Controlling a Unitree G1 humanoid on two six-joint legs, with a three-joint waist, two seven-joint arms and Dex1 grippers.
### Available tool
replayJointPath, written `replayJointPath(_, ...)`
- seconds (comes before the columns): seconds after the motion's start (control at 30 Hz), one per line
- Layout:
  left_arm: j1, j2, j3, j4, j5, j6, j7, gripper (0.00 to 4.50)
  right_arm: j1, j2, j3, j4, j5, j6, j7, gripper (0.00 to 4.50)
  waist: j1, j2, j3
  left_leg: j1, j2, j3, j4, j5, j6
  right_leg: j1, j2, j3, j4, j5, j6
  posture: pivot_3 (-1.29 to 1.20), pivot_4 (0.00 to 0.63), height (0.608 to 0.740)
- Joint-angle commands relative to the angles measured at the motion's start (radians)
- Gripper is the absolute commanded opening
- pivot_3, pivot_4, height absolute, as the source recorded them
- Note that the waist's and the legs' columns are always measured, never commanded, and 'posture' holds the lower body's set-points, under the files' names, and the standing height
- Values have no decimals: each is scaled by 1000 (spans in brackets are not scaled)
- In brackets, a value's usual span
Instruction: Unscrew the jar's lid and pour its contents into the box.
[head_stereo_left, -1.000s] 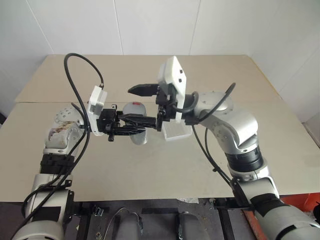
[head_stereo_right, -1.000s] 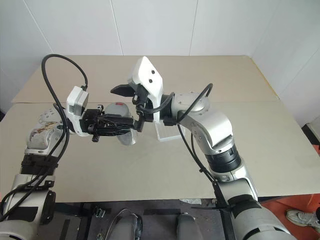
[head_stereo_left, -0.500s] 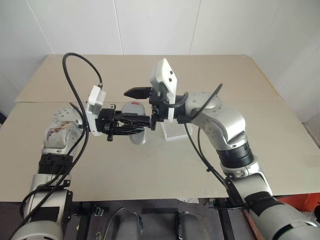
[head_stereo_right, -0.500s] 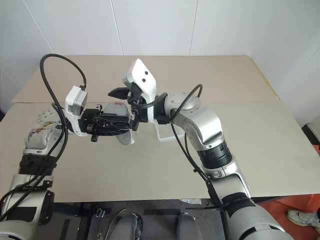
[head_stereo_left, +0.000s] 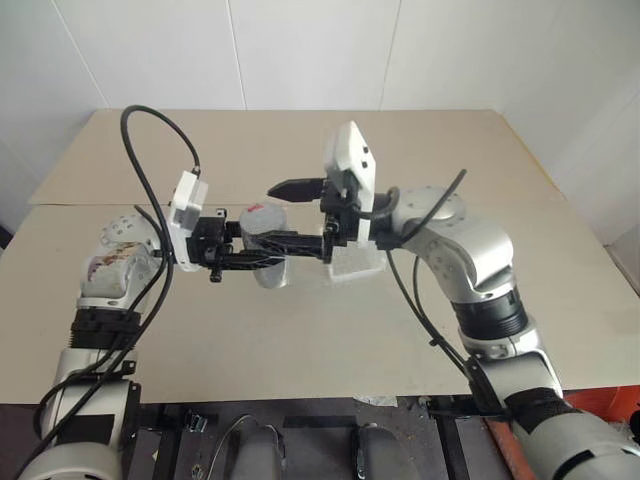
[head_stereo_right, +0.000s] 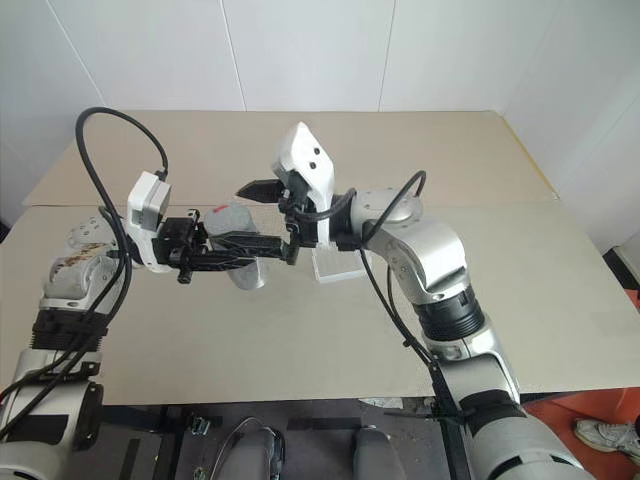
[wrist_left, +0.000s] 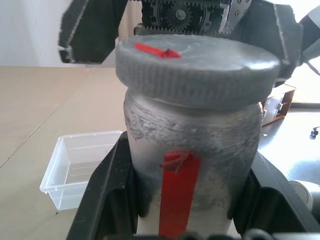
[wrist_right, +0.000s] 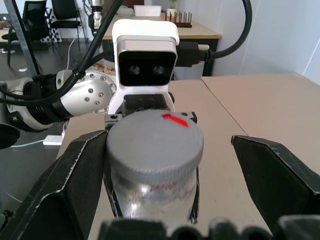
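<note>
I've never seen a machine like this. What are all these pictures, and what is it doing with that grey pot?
It is a two-armed robot; each arm ends in a black two-fingered pincer. Two pictures look down from its head, two from cameras on its wrists. The left pincer is shut on a grey jar with a red stripe, held above a beige table. Its lid is on. The right pincer is open, one finger on each side of the lid, not gripping it. A small clear box stands on the table beside them.
</note>
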Motion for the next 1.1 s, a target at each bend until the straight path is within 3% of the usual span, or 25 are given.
replayJointPath(0.03,-3,15,22,-37,-25,-5,-22,1922,11,-39,-71,-25,2,-7,-22,4454,0,0,0,0,0,0,0,0,0,0,0,0,0,0,0,0,150,740)
replayJointPath(0.67,18,14,29,-54,-25,0,-15,1922,98,-145,-84,-169,64,4,49,4454,2,0,0,0,0,0,0,0,0,0,0,0,0,0,0,0,150,740)
replayJointPath(1.1,-2,-11,13,-30,-11,-15,-12,1922,13,-65,-29,-203,85,135,-75,4454,0,0,0,0,0,0,0,0,0,0,0,0,0,0,0,0,150,740)
